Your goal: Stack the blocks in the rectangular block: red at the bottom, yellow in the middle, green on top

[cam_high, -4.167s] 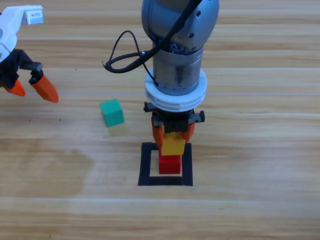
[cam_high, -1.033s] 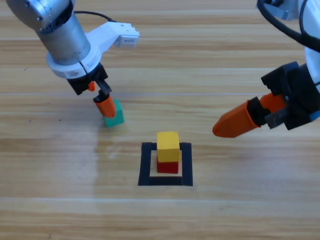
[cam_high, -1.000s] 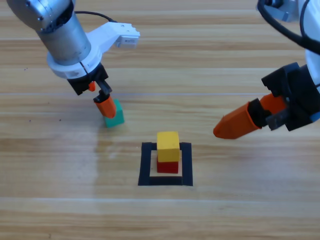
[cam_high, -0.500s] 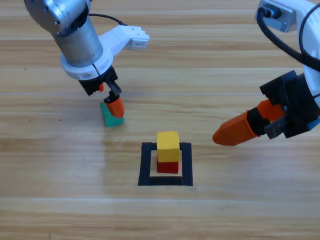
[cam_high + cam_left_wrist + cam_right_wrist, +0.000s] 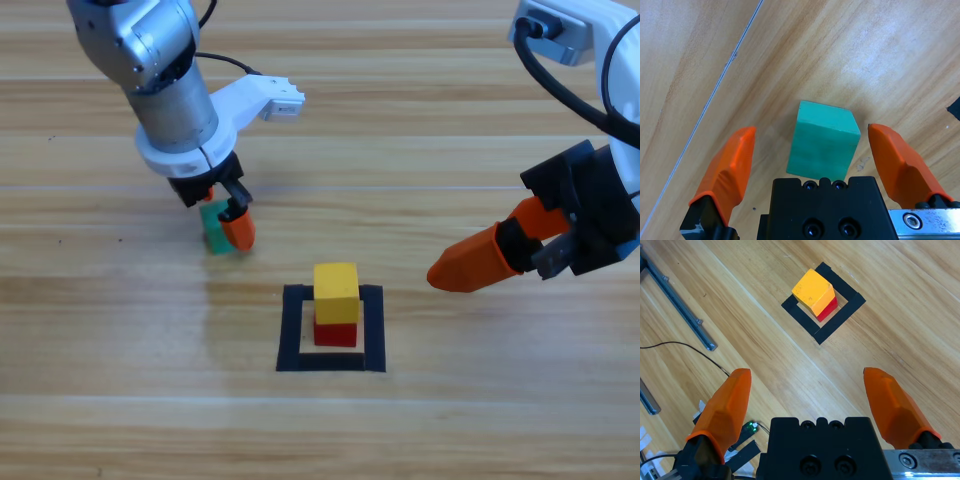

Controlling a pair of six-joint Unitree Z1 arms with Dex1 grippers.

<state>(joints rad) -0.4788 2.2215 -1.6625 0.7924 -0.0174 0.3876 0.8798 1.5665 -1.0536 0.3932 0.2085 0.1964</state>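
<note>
Wooden tabletop (image 5: 100, 380) underneath: small yellow cube (image 5: 336, 283) sat atop red cube (image 5: 338, 333) inside the black tape square (image 5: 292, 330). Beyond, left gripper (image 5: 812, 150) straddled the teal-green cube (image 5: 823, 140), jaws spread, untouched. Right gripper (image 5: 812, 390) hovered wide, empty.

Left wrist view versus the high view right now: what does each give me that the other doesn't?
Only the left wrist view shows the green cube whole, on the wood between the left gripper's open jaws, a gap on each side. Only the high view shows the yellow cube on the red cube inside the black tape square, and the right gripper off to the right. Both show the left gripper at the green cube.
</note>
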